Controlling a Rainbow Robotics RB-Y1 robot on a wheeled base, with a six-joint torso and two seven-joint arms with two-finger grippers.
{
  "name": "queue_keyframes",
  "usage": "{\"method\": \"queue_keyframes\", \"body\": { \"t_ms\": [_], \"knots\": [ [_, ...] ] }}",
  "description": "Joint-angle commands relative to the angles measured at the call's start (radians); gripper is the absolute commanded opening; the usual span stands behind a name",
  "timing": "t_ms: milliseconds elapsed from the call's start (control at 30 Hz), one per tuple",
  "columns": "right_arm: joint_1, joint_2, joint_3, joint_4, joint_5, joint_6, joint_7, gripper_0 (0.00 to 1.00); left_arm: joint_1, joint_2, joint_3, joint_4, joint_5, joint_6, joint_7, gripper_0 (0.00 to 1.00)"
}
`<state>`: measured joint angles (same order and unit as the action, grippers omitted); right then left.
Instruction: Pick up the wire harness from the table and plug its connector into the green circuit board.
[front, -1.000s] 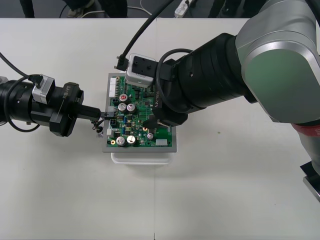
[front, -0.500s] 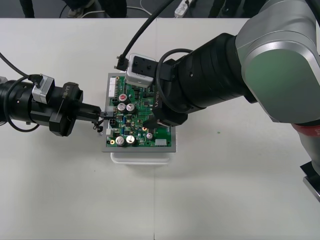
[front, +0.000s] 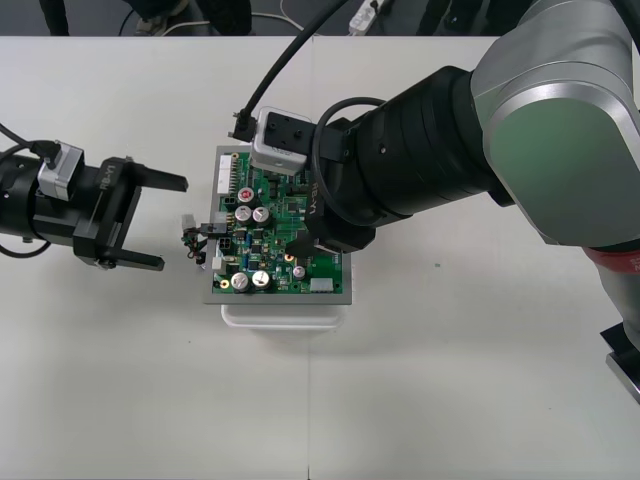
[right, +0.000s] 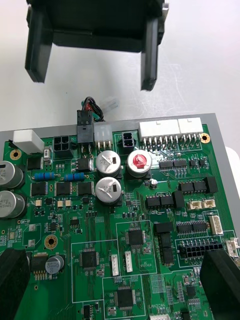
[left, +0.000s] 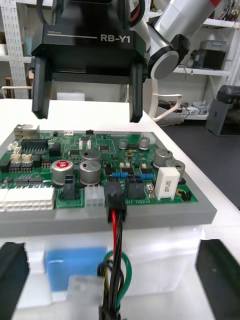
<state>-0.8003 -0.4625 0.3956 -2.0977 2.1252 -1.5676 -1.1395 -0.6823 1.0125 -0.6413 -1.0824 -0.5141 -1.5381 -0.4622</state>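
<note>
A pale table (front: 450, 380) seen from above. My right arm (front: 520, 130), silver and black, reaches in from the right across the green board (front: 280, 210), which sits on a white base (front: 285, 315) at the table's middle. The right gripper (right: 116, 260) hangs low over the board with its fingers spread wide, holding nothing.

My left gripper (front: 173, 224) stands to the left of the board, a little apart from it, fingers also spread and empty, with their tips pointing at the board's left edge.

The harness (left: 116, 240) is at that edge. Its black plug (left: 114, 196) looks seated in a board connector, beside a white one. The red, black and green wires (front: 190, 245) droop off the edge toward the table in a small tangle. I cannot make out the socket end clearly.

I judge the harness to be very light, with limp wires and a small rigid plug. Any further hold should be on the plug's body, never the thin wires, which could tear out. The connector pins look delicate, so any push should be straight and gentle.
</note>
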Motion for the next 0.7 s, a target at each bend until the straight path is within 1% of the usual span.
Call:
{"method": "queue_keyframes", "body": {
  "t_ms": [33,333,533,700],
  "knots": [
    [-0.027,0.012,-0.029,-0.036,-0.008,-0.003,0.012,1.00,-0.011,0.081,-0.006,-0.004,0.034,-0.033,0.019,1.00],
    [-0.025,-0.001,-0.029,-0.035,-0.011,-0.003,0.020,1.00,-0.011,0.136,0.025,-0.004,0.009,-0.033,0.037,1.00],
    [-0.023,-0.015,-0.034,-0.036,-0.013,-0.003,0.026,1.00,0.000,0.139,0.106,-0.004,-0.089,-0.033,0.065,1.00],
    [-0.013,-0.025,-0.054,-0.036,-0.019,-0.003,0.038,1.00,0.021,0.139,0.178,-0.024,-0.147,-0.033,0.163,1.00]
  ]
}}
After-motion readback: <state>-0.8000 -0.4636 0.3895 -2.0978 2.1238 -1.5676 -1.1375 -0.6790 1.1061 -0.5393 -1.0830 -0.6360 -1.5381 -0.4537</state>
